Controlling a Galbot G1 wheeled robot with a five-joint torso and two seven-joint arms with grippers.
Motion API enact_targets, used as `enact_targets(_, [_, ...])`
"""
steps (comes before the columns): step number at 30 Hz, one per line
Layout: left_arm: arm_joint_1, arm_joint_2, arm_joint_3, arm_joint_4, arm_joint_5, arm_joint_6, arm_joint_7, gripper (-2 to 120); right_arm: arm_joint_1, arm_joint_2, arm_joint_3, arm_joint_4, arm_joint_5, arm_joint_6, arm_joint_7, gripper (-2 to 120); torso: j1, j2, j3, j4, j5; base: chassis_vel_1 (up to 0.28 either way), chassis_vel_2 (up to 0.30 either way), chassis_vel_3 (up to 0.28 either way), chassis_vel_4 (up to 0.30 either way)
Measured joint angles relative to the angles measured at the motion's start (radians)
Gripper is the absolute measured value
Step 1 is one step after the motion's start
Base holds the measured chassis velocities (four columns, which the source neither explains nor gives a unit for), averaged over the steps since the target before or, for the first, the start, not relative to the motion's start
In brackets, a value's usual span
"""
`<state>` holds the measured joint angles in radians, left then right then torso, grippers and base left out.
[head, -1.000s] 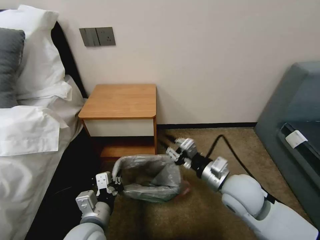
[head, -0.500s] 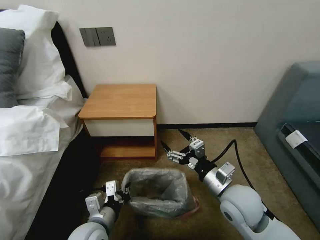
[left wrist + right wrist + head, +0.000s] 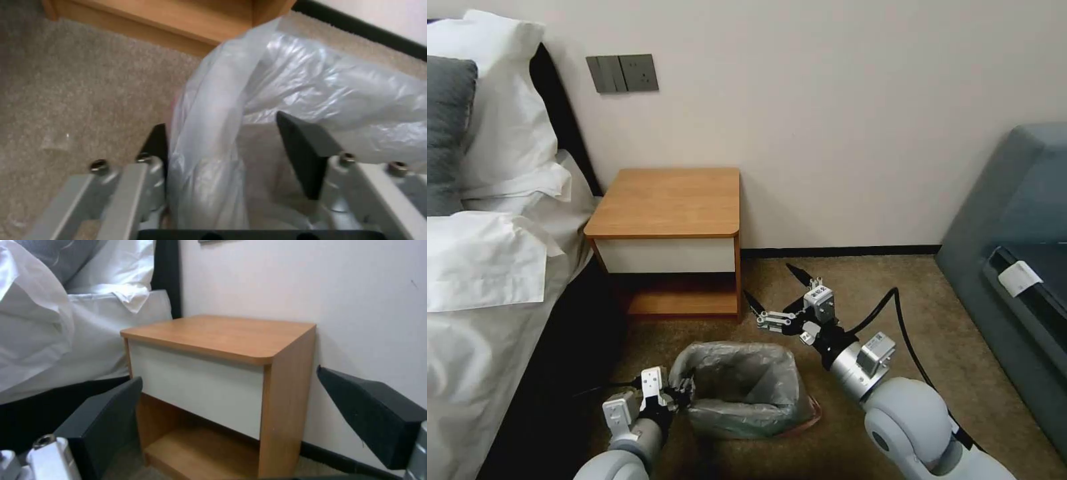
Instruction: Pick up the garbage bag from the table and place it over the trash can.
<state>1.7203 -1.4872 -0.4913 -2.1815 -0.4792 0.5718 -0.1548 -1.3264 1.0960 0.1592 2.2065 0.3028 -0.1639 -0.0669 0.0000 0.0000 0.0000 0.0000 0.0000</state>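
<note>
Nearest the robot, the left gripper [image 3: 679, 392] sits low over the carpet [image 3: 947, 347] at the left side of the trash can [image 3: 740, 417], and its two dark fingers [image 3: 307, 156] straddle the bag-covered rim there, one on the outside and one on the inside. In the left wrist view a gap shows between the inner finger and the plastic, so the grip looks loose and part-open; whether the pads actually pinch the film cannot be told. The garbage bag [image 3: 740, 380] is already draped over the trash can, its grey crinkled plastic folded down around the rim and hanging into the middle, with a pinkish-red band showing at the floor on the can's right side. The can stands on the carpet in front of the table [image 3: 670, 203] and apart from it. Just beyond the can's far right corner, the right gripper [image 3: 774, 290] hovers above the floor with its fingers spread wide and nothing between them, clear of the bag and pointing toward the table. The table stands against the wall, its wooden top bare, with a bed [image 3: 487, 267] and white pillows [image 3: 500, 100] on its left.
</note>
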Motion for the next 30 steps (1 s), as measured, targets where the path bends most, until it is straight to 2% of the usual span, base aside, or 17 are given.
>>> enact_targets(1, [0.001,0.000,0.000,-0.003,0.001,-0.006,-0.002,58,-0.001,0.003,0.002,-0.003,0.000,0.000,-0.001,100,0.000,0.000,0.000,0.0000,0.0000,0.000,0.000,0.000,0.000])
enact_targets(2, [0.001,0.000,0.000,-0.003,0.001,-0.006,-0.002,58,-0.001,0.003,0.002,-0.003,0.000,0.000,-0.001,100,0.000,0.000,0.000,0.0000,0.0000,0.000,0.000,0.000,0.000])
enact_targets(6, [0.001,-0.001,-0.001,-0.008,-0.001,-0.023,-0.009,78,0.010,0.003,0.009,-0.005,0.004,-0.004,-0.003,100,0.000,0.000,0.000,0.0000,0.0000,0.000,0.000,0.000,0.000])
enact_targets(10, [0.004,-0.002,0.000,-0.010,-0.001,-0.031,-0.009,86,0.011,0.005,0.009,-0.005,0.005,-0.006,-0.004,100,0.000,0.000,0.000,0.0000,0.0001,0.000,0.000,0.000,0.000])
enact_targets(12, [0.011,-0.003,0.001,-0.017,-0.001,-0.043,-0.010,97,0.015,0.009,0.007,-0.006,0.005,-0.010,-0.004,100,0.000,0.000,0.000,0.0000,0.0000,0.000,0.000,0.000,0.000])
enact_targets(19, [0.021,-0.004,0.000,-0.019,0.036,-0.073,-0.019,100,0.017,0.011,0.007,-0.008,0.005,-0.012,-0.003,100,0.000,0.000,0.000,0.0000,0.0000,0.000,0.000,0.000,0.000])
enact_targets(22, [0.026,-0.003,0.000,-0.019,0.083,-0.096,-0.024,100,0.018,0.012,0.007,-0.011,0.005,-0.012,-0.002,100,0.000,0.000,0.000,-0.0001,0.0000,0.000,0.000,0.000,0.000])
enact_targets(24, [0.030,-0.003,0.001,-0.017,0.136,-0.137,-0.031,100,0.018,0.015,0.007,-0.012,0.005,-0.012,-0.002,100,0.000,0.000,0.000,-0.0001,0.0000,0.000,0.000,0.000,0.000])
enact_targets(26, [0.030,-0.003,0.001,-0.017,0.136,-0.137,-0.031,100,0.018,0.015,0.007,-0.012,0.005,-0.012,-0.002,100,0.000,0.000,0.000,-0.0001,0.0000,0.000,0.000,0.000,0.000])
enact_targets(27, [0.025,-0.010,-0.005,0.025,0.253,-0.312,-0.032,100,0.007,0.027,0.011,-0.015,-0.016,-0.009,0.009,100,0.000,0.000,0.000,0.0000,0.0000,0.000,0.000,0.000,0.000])
enact_targets(28, [0.025,-0.010,-0.005,0.025,0.253,-0.312,-0.032,100,0.007,0.027,0.011,-0.015,-0.016,-0.009,0.009,100,0.000,0.000,0.000,0.0000,0.0000,0.000,0.000,0.000,0.000])
enact_targets(29, [0.011,-0.016,-0.025,0.070,0.310,-0.489,-0.021,100,-0.017,0.046,0.015,-0.017,-0.077,-0.010,0.065,100,0.000,0.000,0.000,0.0002,-0.0002,0.000,0.000,0.000,0.000])
enact_targets(30, [-0.005,-0.016,-0.037,0.101,0.347,-0.597,0.010,100,-0.056,0.073,0.017,-0.029,-0.150,-0.015,0.155,100,0.000,0.000,0.000,0.0000,0.0000,0.000,0.000,0.000,0.000])
